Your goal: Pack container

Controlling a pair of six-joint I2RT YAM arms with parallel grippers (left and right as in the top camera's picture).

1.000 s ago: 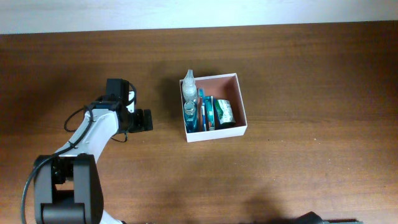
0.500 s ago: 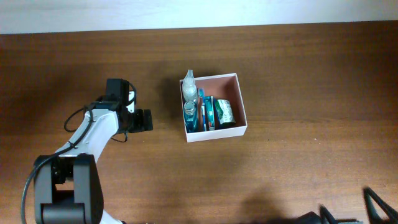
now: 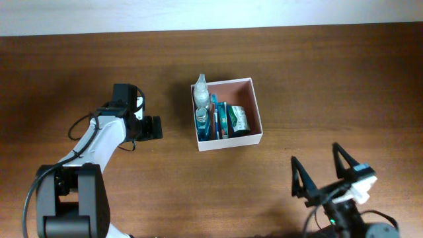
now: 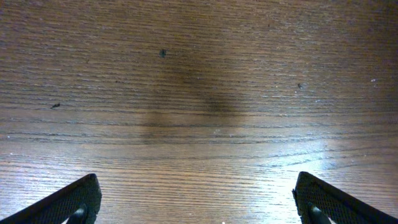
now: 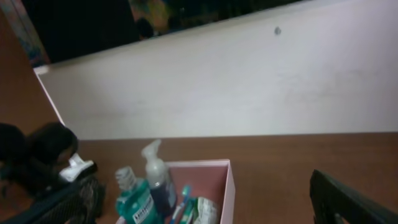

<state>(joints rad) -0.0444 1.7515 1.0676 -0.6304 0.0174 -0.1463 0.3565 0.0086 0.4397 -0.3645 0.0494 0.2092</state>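
The container [image 3: 258, 116], a square white-walled box with a reddish-brown inside, stands mid-table. It holds a teal mouthwash bottle [image 3: 201, 121], a clear pump bottle [image 3: 201, 92], toothbrushes and a green packet [image 3: 238, 119]. It also shows in the right wrist view [image 5: 230, 180] with the bottles [image 5: 138, 200] upright inside. My left gripper [image 3: 153, 127] is open and empty over bare wood, left of the container. My right gripper [image 3: 322, 175] is open and empty near the front edge, well right of and in front of the container.
A white wall [image 5: 249, 87] runs along the far table edge. The left arm [image 3: 99, 142] lies across the left part of the table. The left wrist view shows only bare wood [image 4: 199, 93].
My right gripper has come into the overhead view from the bottom edge, moving up toward the table. The left arm and the container have not moved.
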